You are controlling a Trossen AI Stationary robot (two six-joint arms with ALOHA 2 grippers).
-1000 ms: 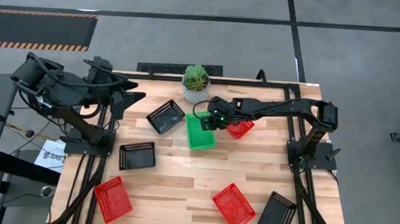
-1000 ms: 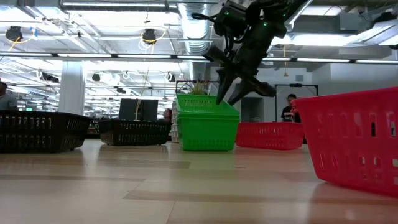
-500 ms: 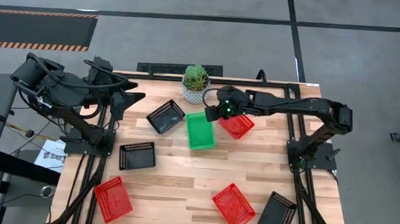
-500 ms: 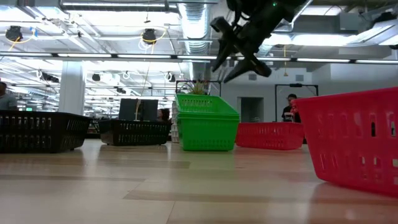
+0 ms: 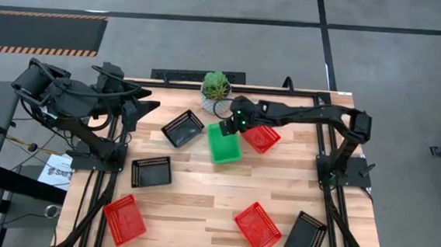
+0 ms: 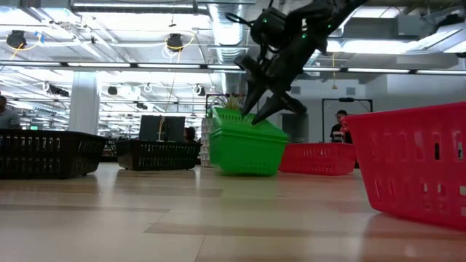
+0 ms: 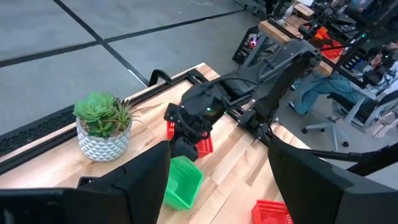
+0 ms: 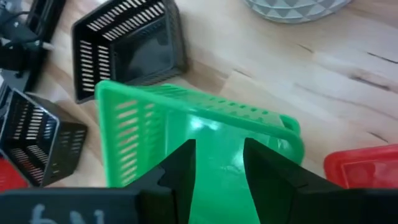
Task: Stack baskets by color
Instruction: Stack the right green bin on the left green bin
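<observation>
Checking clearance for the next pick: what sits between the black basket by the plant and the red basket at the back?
In the high view, the green basket stack lies between the black basket and the red basket, with the right claw over its rim.

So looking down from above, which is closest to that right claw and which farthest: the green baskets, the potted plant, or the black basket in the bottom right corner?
From the right gripper:
1. Green baskets, directly under it, mid-table.
2. Potted plant, just beyond at the table's far edge.
3. Black basket, far off at the near right corner.
</observation>
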